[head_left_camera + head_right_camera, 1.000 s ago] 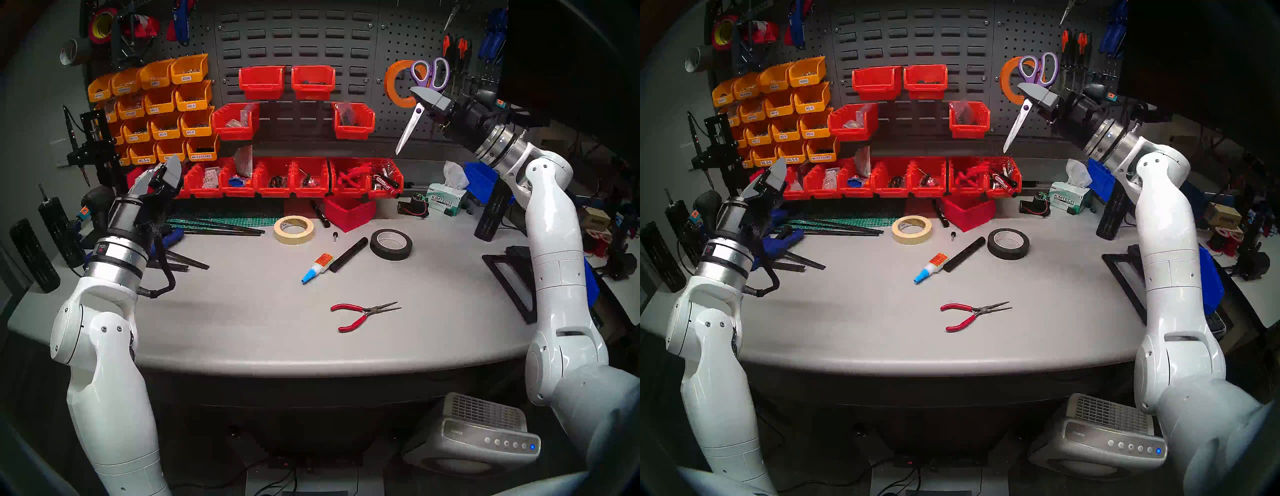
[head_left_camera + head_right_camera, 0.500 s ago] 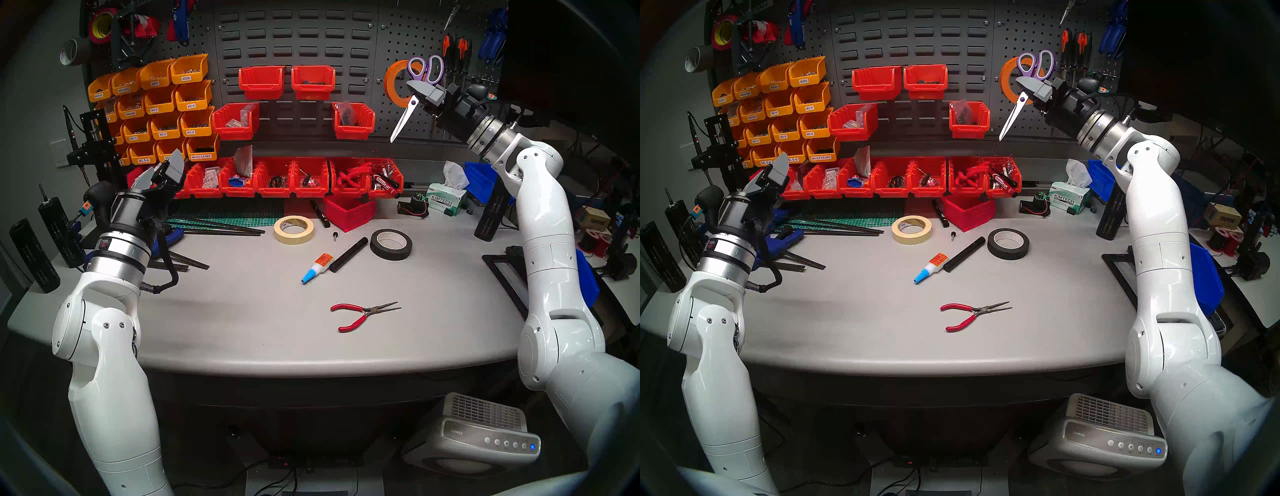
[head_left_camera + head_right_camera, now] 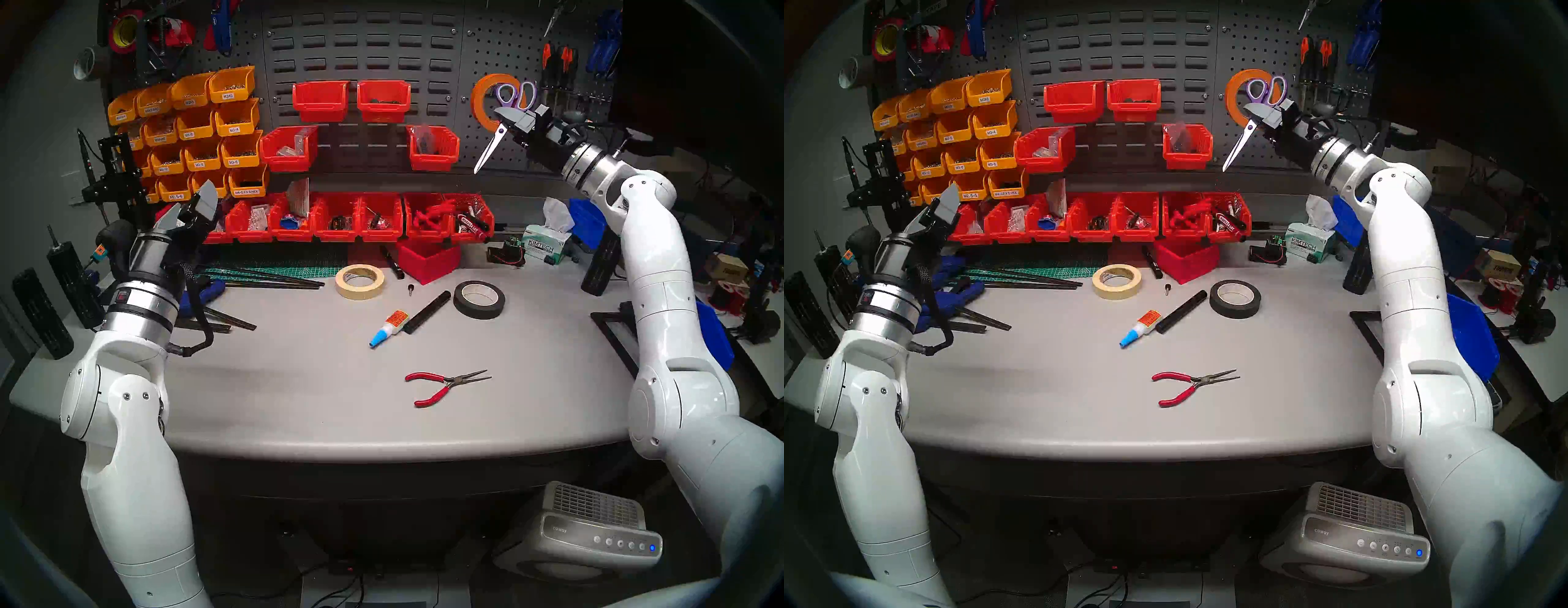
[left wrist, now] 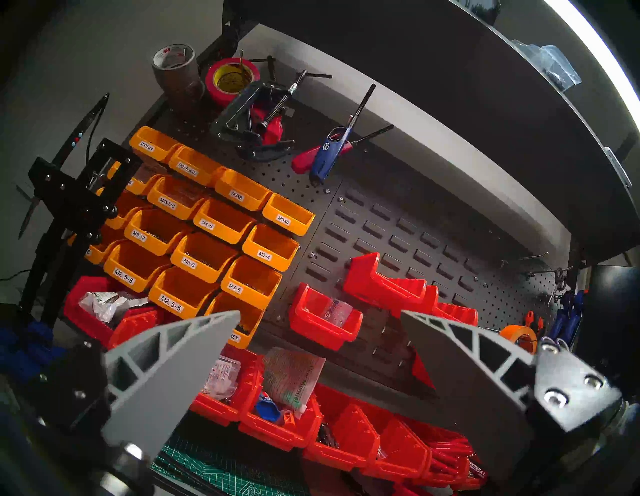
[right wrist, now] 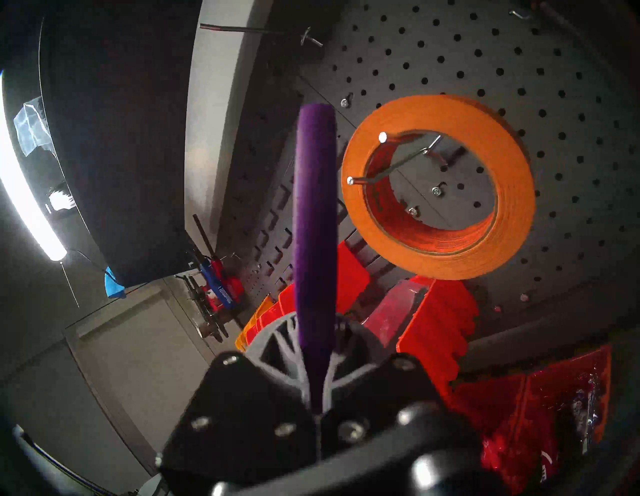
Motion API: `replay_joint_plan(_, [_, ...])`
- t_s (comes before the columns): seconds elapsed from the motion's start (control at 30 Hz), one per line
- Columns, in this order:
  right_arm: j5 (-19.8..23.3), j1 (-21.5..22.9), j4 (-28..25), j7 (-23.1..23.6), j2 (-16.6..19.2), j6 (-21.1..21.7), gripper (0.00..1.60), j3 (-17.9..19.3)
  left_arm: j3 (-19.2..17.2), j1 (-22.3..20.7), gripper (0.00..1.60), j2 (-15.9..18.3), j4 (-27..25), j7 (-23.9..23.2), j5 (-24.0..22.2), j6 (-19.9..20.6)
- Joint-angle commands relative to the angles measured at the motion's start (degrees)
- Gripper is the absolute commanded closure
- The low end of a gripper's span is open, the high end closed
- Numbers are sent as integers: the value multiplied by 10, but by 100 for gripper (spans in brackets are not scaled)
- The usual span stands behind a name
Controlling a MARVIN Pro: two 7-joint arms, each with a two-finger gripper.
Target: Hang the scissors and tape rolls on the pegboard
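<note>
The left tool (image 3: 193, 210) is raised at the bins, fingers apart, empty. The cream roll (image 3: 360, 281) lies on the tabletop (image 3: 297, 403), unhung. The orange roll (image 3: 483, 102) hangs on the pegboard (image 3: 488, 46). The right tool (image 3: 515, 120), reaching up beside it, clamps the scissors (image 3: 498, 131), handles up, unhooked.

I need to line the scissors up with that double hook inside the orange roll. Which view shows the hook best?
The right wrist view: the hook's two prongs stand clear inside the orange roll, beside the scissors. Both head views show the roll small, the hook hidden behind the handles. The left wrist view shows only a sliver of roll.
</note>
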Motion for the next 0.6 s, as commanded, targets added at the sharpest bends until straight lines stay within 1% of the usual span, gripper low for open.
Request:
replay_joint_plan(0.0, [5, 60, 5, -3, -7, -9, 160, 8, 0, -19, 0, 3, -15, 0, -2, -6])
replay_joint_plan(0.07, [4, 73, 19, -8, -10, -9, 160, 6, -1, -19, 0, 3, -14, 2, -2, -6])
replay_joint_plan(0.27, [4, 87, 39, -15, -16, -11, 160, 4, -1, -19, 0, 3, -12, 4, -2, -5])
replay_joint_plan(0.3, [3, 95, 47, -18, -17, -12, 160, 3, -1, -19, 0, 3, -12, 4, -2, -5])
replay_joint_plan(0.33, [5, 92, 46, -17, -18, -13, 160, 5, -2, -20, 0, 3, -11, 5, -2, -5])
replay_joint_plan(0.37, [2, 103, 59, -20, -18, -13, 160, 3, -3, -20, 0, 3, -11, 7, -2, -6])
replay_joint_plan(0.43, [2, 100, 58, -20, -18, -14, 160, 4, -3, -21, 0, 3, -11, 7, -2, -6])
replay_joint_plan(0.47, [2, 110, 70, -22, -19, -13, 160, 3, -3, -21, 0, 4, -11, 8, -2, -6])
replay_joint_plan(0.53, [1, 111, 74, -22, -19, -15, 160, 3, -4, -21, 0, 3, -9, 9, -2, -6])
replay_joint_plan(0.57, [0, 123, 88, -21, -20, -13, 160, 1, -4, -21, 0, 3, -9, 10, -2, -6])
